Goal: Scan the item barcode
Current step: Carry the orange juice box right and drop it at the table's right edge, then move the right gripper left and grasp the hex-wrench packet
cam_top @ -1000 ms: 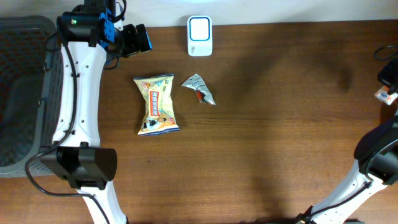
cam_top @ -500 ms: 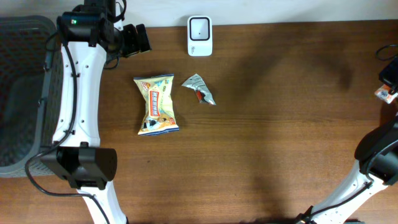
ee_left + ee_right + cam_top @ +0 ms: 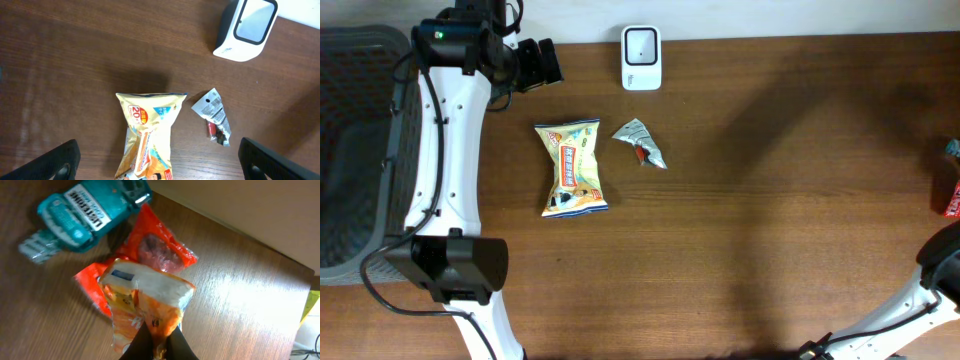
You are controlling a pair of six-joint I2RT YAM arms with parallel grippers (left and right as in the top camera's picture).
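Orange packet point(image 3: 145, 297) crumpled (blue label showing); white scanner point(image 3: 641, 57), far edge.

We see a desk point(image 3: 770, 200) of dark brown wood with a fine streaked grain. The barcode scanner point(image 3: 641, 57) is white with a pale grey window and a dark grey side. The snack bag point(image 3: 574, 167) is yellow, printed in blue, red and white. The small wrapper point(image 3: 640, 143) is silver with a red patch and black print. The basket point(image 3: 350, 150) is dark grey mesh. We also see an orange-and-white packet point(image 3: 145, 300) with a blue label, a glossy red packet point(image 3: 160, 247) and a teal Listerine bottle with dark letters on a white label.
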